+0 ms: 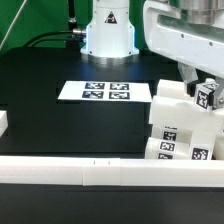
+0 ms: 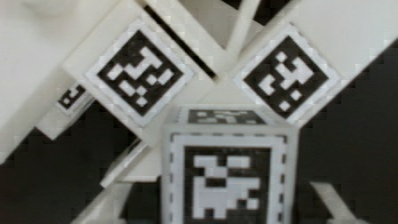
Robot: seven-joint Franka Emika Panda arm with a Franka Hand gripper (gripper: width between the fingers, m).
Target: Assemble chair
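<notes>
The chair's white tagged parts [image 1: 178,132] stand bunched together at the exterior view's right, near the front rail. My gripper [image 1: 205,88] hangs just over their upper right corner. It is shut on a small white block [image 1: 208,97] that carries a square tag. In the wrist view this block [image 2: 224,170] sits upright between my fingers [image 2: 128,185], and my gripper [image 2: 224,178] closes on its sides. Behind it rise two slanted frame pieces with diamond-turned tags [image 2: 139,68] [image 2: 285,72]. Whether the block touches the parts below is hidden.
The marker board [image 1: 105,91] lies flat on the black table mid-scene. A long low white rail [image 1: 80,172] runs along the front, and a short rail piece [image 1: 3,123] sits at the left edge. The robot base [image 1: 108,35] stands at the back.
</notes>
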